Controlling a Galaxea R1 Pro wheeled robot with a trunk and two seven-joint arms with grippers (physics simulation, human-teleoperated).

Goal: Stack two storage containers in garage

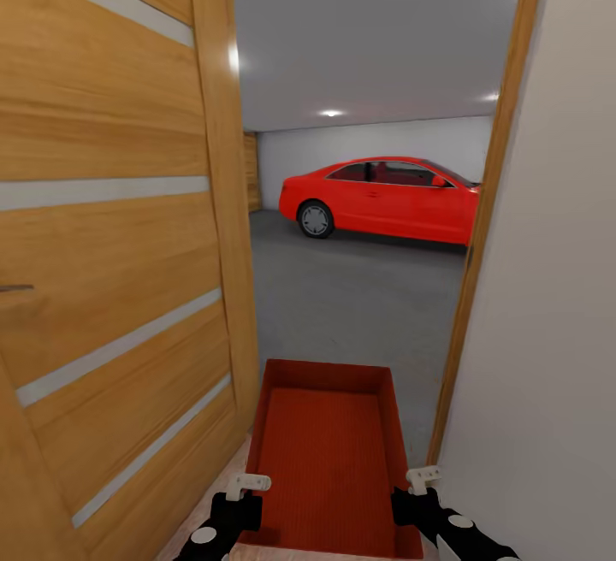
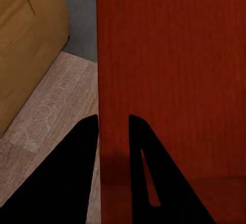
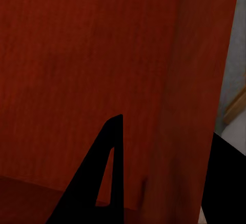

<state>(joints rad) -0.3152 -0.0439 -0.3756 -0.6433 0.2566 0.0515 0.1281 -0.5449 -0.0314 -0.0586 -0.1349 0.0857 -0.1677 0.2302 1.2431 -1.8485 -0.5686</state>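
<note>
Beyond the open wood-panelled door (image 1: 111,227) lies the garage floor (image 1: 359,287) with a red car (image 1: 385,197), while in the doorway one orange-red storage container (image 1: 329,458) hangs between the left tool (image 1: 244,493) and right tool (image 1: 419,488), each clamped on a side wall.

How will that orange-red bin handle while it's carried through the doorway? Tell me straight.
The storage container looks thin-walled and lidless, so probably light, with sides that may flex. Each gripper, left and right, pinches one side wall, so it could tilt forward or slip. The gap between the wooden door and the door frame looks tight; a bump might twist it.
</note>
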